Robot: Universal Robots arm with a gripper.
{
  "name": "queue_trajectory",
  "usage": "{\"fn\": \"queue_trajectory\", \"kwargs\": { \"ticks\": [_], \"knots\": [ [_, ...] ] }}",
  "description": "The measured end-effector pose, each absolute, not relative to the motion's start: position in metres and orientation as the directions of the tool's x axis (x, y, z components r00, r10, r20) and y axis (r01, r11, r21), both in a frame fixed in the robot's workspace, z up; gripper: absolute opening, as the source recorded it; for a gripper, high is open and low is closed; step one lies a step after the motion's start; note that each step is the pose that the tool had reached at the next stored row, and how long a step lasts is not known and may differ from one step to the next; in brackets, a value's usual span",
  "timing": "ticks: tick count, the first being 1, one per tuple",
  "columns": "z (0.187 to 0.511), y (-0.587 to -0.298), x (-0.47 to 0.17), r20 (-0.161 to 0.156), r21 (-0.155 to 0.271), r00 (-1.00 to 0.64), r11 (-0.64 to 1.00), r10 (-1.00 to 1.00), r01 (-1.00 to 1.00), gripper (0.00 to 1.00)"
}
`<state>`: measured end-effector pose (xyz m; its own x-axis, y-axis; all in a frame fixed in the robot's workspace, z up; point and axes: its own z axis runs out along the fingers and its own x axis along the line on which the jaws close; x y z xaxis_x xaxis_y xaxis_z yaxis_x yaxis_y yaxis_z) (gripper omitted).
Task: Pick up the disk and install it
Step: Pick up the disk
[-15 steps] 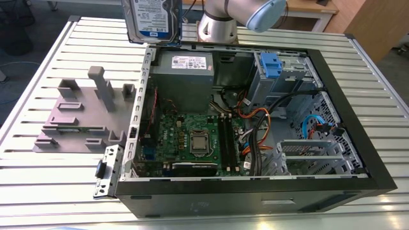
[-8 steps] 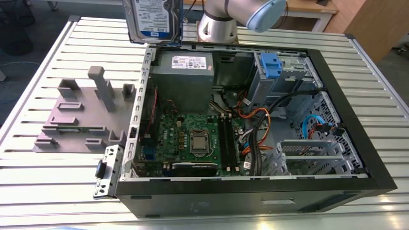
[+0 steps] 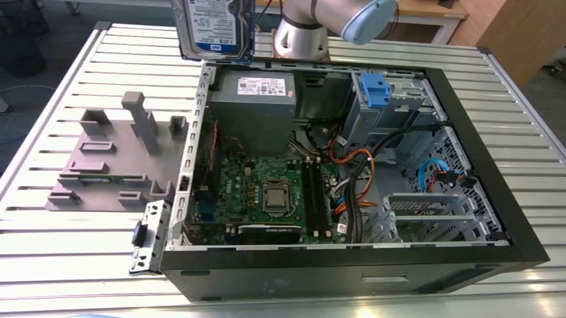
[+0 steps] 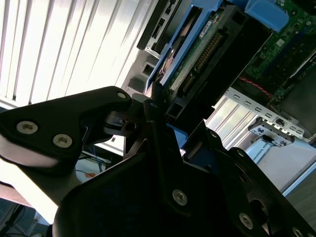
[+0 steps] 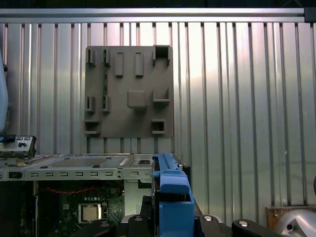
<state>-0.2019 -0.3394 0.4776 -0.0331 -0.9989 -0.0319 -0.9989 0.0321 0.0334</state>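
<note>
The disk (image 3: 215, 28), a silver hard drive with a white-and-blue label and blue side rails, is held upright in the air. It is seen above the slatted metal table (image 3: 53, 252), near the table edge where the robot arm (image 3: 332, 16) stands and just outside the corner of the open computer case (image 3: 495, 199). In the second wrist view the gripper (image 4: 163, 128) is closed on the drive, whose edge is clamped between the black fingers (image 4: 64, 128) with its green circuit board exposed. Inside the case, the power supply (image 3: 254, 99) lies nearest the disk. The motherboard (image 3: 265, 192) is seen beyond it, and a grey drive bay carrying a blue bracket (image 3: 375, 89) occupies the corner of the case along the same table edge. A grey slotted holder (image 3: 115, 159) rests flat on the table beside the case, towards the exterior view's left, well apart from the disk.
</note>
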Motion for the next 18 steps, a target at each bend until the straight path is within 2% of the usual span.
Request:
{"fn": "queue_trajectory", "kwargs": {
  "ticks": [18],
  "knots": [
    [0.4775,-0.3394,-0.1969,-0.032,0.033,-0.033,0.032,-0.999,-0.999,0.37]
  ]
}}
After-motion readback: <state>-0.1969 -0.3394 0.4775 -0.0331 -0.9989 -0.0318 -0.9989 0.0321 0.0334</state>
